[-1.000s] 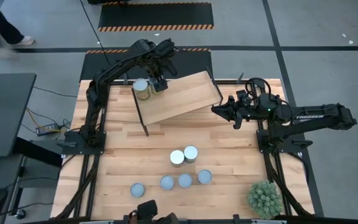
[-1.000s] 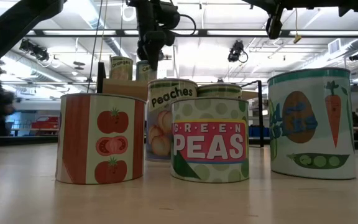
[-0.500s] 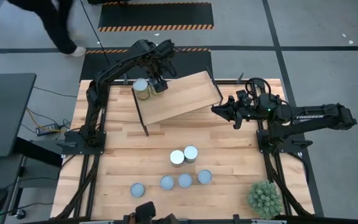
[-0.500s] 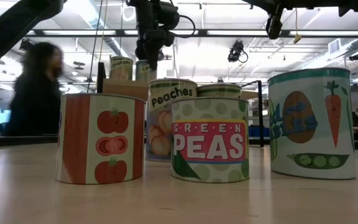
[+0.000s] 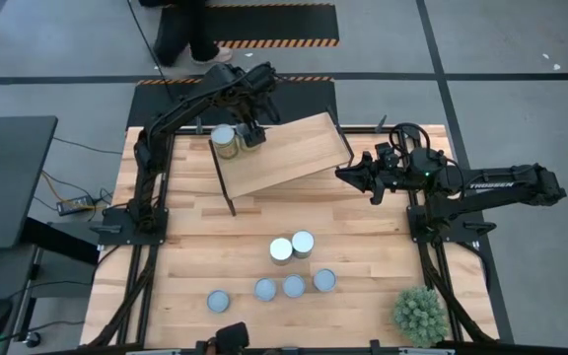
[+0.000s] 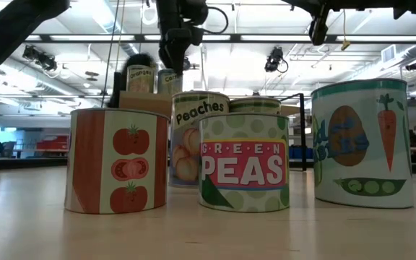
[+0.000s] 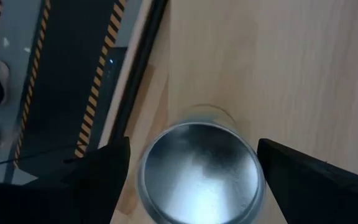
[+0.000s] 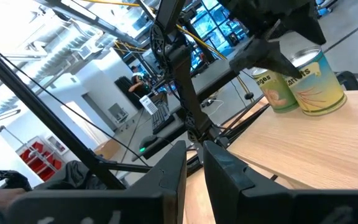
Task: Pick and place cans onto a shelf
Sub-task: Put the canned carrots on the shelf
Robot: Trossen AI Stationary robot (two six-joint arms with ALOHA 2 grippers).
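- The left wrist view alone shows a can [image 7: 199, 167] end-on: a round, silvery, slightly dished top sitting between the left gripper's [image 7: 194, 180] two dark fingers [image 7: 98, 177], which stand spread on either side with a gap to the can, so the jaws are open.
- The high view places that can [image 5: 248, 134] on the shelf [image 5: 284, 156], at its far left corner, directly under the left gripper [image 5: 252, 133], with a second can [image 5: 224, 141] just beside it.
- The right wrist view adds their sides: pale yellowish-green labels with a fruit picture [image 8: 309, 74].
- The low view shows labels the overhead one hides: a tomato can [image 6: 117, 160], a "Peaches" can [image 6: 192, 123], a "GREEN PEAS" can [image 6: 245, 162] and a carrot-and-pea can [image 6: 363, 143].
- From above these six loose cans [image 5: 293, 246] lie on the table [image 5: 383, 247], well apart from both grippers.
- The right gripper [image 5: 348, 175] hovers just beside the shelf's right end; its fingers [image 8: 166, 180] sit close together, nearly shut, holding nothing.
- A plant ball [image 5: 421, 315] sits at the table's near right corner.
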